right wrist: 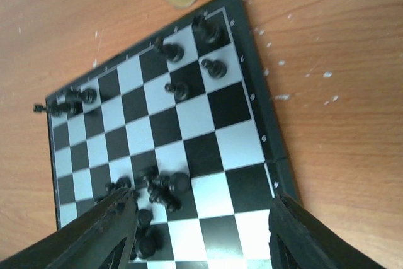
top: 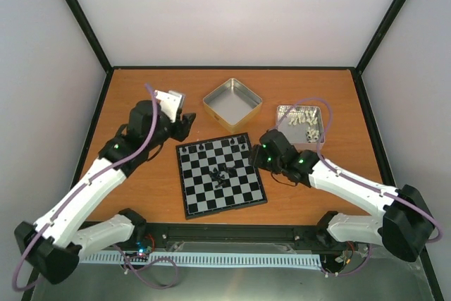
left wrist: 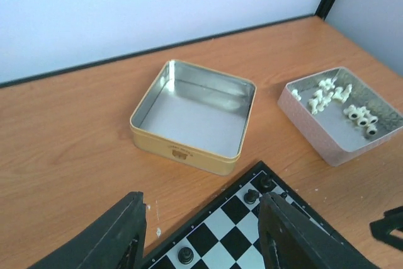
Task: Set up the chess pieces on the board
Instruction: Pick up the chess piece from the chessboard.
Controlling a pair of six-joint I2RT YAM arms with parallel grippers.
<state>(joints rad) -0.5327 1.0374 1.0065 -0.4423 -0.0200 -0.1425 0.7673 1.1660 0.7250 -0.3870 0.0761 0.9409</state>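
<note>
Two arms reach over an orange-brown table [top: 338,96]. At the left of the top view, the left gripper [top: 184,125] hangs just off the upper left corner of the board [top: 243,189]. In its own view its black fingers [left wrist: 119,240] stand apart, with nothing between them.

A little to the right, near the top middle, sits a gold tin [top: 232,103]. It is shiny inside and close to the board's top edge, but not touching it.

The board lies in the middle of the view, a bit crooked. It has black and pale grey squares and a thin black rim. The black pieces [top: 220,174] are tiny, each smaller than a square. Most lie in a messy heap near the middle of the board. A few stand along the top edge, some near the left corner and more near the right one.

At the board's upper right corner is the right gripper [top: 257,154]. Its fingers [right wrist: 107,231] are wide apart and hold nothing. The heap shows on the board between them.

Far right, a second tin [top: 318,112] holds small white pieces [top: 303,116]. It is near the right arm.
</note>
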